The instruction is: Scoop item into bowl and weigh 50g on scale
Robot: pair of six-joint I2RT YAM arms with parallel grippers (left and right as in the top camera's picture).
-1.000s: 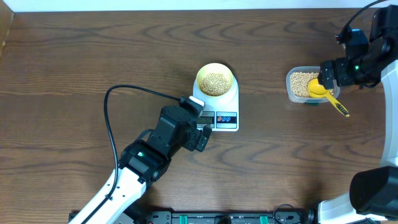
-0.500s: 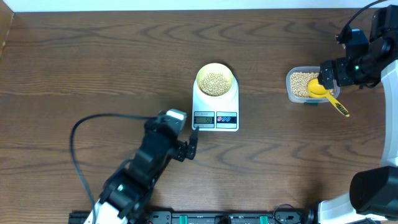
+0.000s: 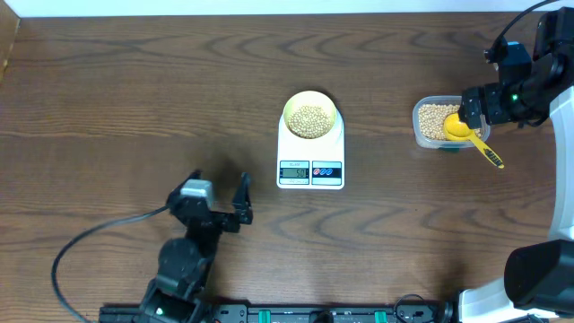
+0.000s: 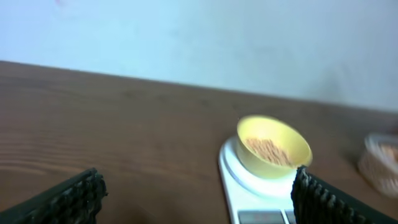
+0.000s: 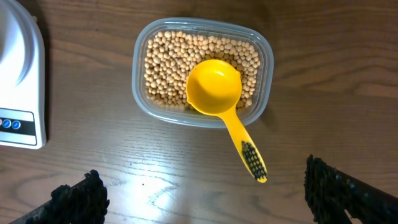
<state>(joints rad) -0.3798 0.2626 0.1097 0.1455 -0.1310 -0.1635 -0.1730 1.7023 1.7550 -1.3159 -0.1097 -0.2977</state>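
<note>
My left gripper [image 3: 243, 198] hung well above the dark brown wooden table [image 3: 134, 90], left of and nearer to me than the white rounded-rectangular digital scale [image 3: 336, 148] and well apart from it. Its two black fingers [image 4: 68, 199] were spread wide with nothing between them. Its wrist camera looked across the tabletop at the scale from a shallow angle, and that view was blurred.

The small round pale-yellow bowl [image 3: 286, 109] sat on the scale's platform, at the end away from the display. A heap of small round tan beans [image 3: 310, 118] lay in the bottom of it. The display showed dark digits reading 50.

My right gripper [image 5: 208, 199] hovered above the clear rounded-rectangular plastic tub [image 5: 266, 81], which stood on the table well to the right of the scale. Its fingers were also held wide apart and touched nothing. The tub held a layer of the same beans. The yellow plastic measuring spoon [image 5: 214, 87] lay with its round head on top of them, hollow side up and holding no beans. Its handle sloped out over the tub's rim, and the black-patched end hung beyond the tub, over the table.
</note>
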